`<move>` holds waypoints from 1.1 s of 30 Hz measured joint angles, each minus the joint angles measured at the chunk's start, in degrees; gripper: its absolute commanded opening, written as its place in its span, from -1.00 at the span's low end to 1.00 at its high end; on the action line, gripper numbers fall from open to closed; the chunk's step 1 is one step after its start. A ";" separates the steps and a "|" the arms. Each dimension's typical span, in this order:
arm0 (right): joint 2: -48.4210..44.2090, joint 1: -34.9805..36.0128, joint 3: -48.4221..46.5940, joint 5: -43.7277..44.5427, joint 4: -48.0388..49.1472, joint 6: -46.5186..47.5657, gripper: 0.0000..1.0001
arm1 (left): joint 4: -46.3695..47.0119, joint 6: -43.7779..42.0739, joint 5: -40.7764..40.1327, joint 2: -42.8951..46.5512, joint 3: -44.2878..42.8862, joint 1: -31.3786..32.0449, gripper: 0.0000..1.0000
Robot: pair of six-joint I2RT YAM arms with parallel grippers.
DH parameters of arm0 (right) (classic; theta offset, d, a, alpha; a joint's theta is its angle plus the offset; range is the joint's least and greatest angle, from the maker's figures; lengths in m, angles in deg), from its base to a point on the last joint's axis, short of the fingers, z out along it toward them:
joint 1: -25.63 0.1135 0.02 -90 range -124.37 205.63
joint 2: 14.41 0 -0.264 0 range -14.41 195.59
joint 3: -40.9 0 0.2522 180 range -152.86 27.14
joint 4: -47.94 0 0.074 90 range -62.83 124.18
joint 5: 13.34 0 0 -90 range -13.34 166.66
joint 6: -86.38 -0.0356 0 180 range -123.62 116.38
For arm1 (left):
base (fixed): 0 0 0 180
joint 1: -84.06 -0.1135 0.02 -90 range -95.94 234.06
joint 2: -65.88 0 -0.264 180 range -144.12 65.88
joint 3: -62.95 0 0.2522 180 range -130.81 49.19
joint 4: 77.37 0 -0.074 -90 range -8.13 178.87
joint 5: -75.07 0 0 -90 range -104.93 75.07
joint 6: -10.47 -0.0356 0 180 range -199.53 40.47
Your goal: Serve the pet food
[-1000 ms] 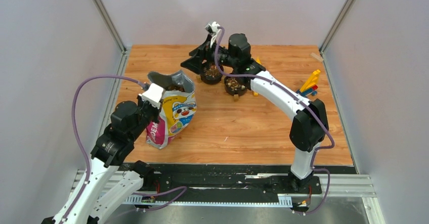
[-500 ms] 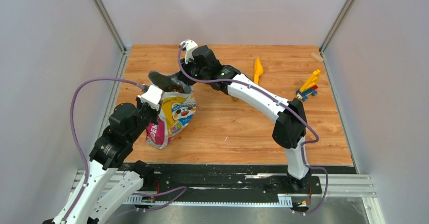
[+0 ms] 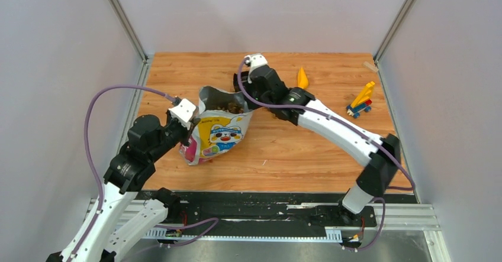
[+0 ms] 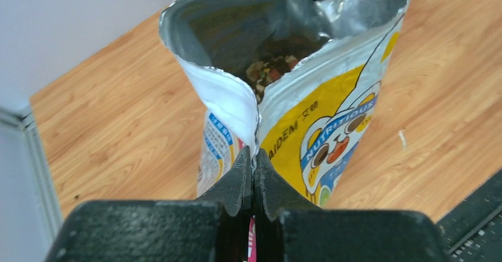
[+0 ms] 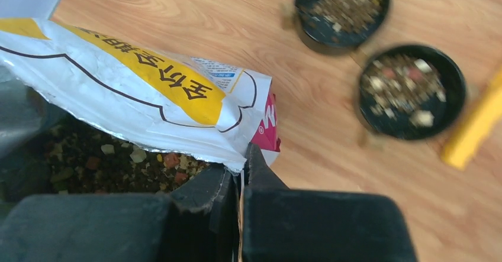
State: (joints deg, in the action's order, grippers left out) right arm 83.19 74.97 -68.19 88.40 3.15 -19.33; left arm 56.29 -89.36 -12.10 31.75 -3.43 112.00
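1. Left gripper [image 4: 254, 158] clamps a seam of the glossy white-yellow-pink cartoon-printed bag [image 3: 218, 135], centre-left of the overhead view.
2. Right gripper [image 5: 241, 158] pinches the bag's opposite rim.
3. Brown dry kibble [image 4: 269, 70] lies inside the open bag and in two round black bowls [image 5: 402, 132], upper right of the right wrist view.

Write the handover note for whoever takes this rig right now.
Left gripper: shut on the side seam of the bag.
Right gripper: shut on the bag's open rim.
Bag: open and tilted, held between both grippers, kibble inside.
Done: both bowls hold kibble; scoop lies on the table near them.
Left: probably only to stand the bag up and let go; top up first if the portions look short.
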 measured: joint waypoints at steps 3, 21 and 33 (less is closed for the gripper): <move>-7.93 -0.13 6.84 3.72 -2.29 -3.39 -1.00 | 0.00 0.07 5.03 -1.70 -0.92 0.04 -1.00; -27.30 -8.52 19.21 9.40 -10.03 -13.44 0.97 | 18.95 4.70 23.61 -15.98 1.03 0.44 -1.00; -31.91 -23.71 18.32 -23.43 0.68 3.76 1.00 | 19.08 1.64 30.51 -22.01 -2.10 -2.71 0.31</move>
State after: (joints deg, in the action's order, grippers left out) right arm 51.28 51.25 -49.87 64.97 3.83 -15.57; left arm 75.37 -87.72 18.41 9.74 -5.53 109.29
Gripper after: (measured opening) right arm 0.998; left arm 0.567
